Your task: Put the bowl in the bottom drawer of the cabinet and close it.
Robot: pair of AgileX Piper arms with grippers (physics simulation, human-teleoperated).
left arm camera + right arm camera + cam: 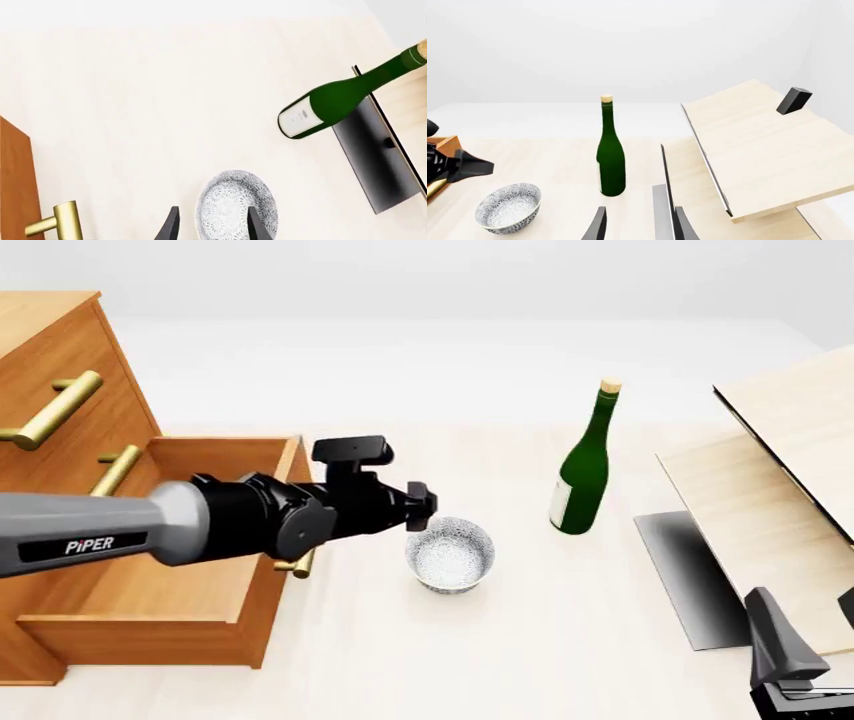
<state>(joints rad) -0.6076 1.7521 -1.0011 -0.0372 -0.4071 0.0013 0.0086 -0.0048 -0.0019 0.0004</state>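
The cabinet [54,380] stood at the far left of the table [441,660], tall enough that I judged I should work beside its front rather than over it. Its bottom drawer [174,580] was pulled well out toward the middle, the tray bare, so the opening faced up and lay ready to take something lowered from above. The drawer's brass handle [60,225] jutted from the front panel on the side nearest the bowl, an edge I judged I would have to lift clear of.

To the right, pale wooden boards [787,490] leaned over a dark panel [687,575], closing off that side. The green bottle [583,465] stood upright between the boards and the bowl, well apart from my reach, so the open table in front of the drawer looked like my free lane.

My left gripper [210,225] hovered over the bowl [450,555], which sat upright on the table just beside the drawer's front corner. The fingers [170,225] were spread, one beside the rim and one over the hollow, nothing yet pinched; a rim grip seemed the sensible approach to so shallow a shape.

My right gripper [637,225] waited low at the near right corner, fingers parted and empty, away from everything.
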